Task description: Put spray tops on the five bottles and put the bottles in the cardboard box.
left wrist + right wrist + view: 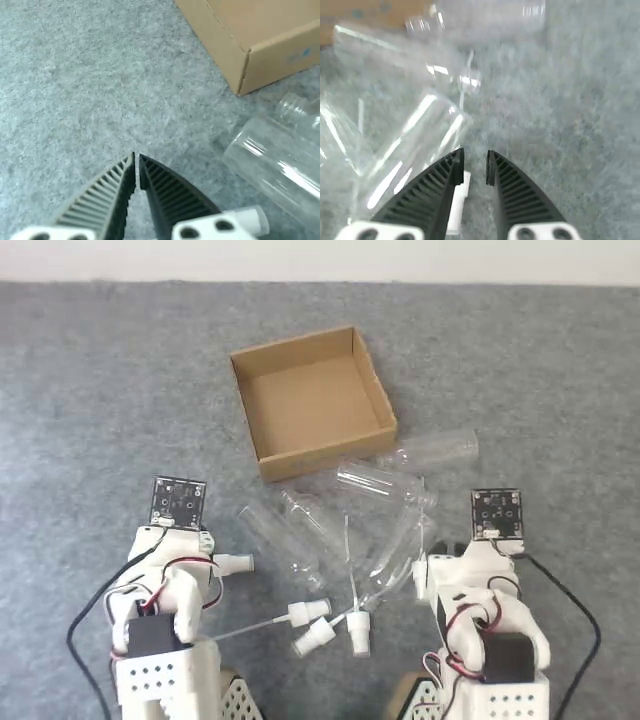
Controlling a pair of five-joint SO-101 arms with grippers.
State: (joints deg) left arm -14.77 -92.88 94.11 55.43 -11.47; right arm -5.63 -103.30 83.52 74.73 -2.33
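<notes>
Top [232, 563], the white one nearest the left arm, lies on the mat [90, 390] just beside the left claw [136, 172]. It is on the claw's inner side, toward the other arm, with its long axis roughly crosswise to the way the claw points. That claw is pressed together and holds nothing. I judge it would have to spread and swing inward to take the top.

Just past the top a clear bottle [280, 155] lies on its side. Its long axis slants away from the arm, and its base is near the closest corner of the box [320, 455] without touching it.

Three more tops [318, 635] lie bunched between the two arms with thin tubes trailing from them, about equally near either arm. The other bottles [375, 480] lie uncapped in a loose, crossing heap between the box and the right arm.

The right claw [474, 161] hangs low over the mat with a narrow gap between its jaws, pinching nothing. Another bottle [415, 145] lies just beside it on the inner side, its long axis slanting off toward the box. Something white shows under one jaw; I cannot tell whether it is a top.

The box stands open and bare inside, beyond the heap. For a first top, the left arm looks the better placed.
</notes>
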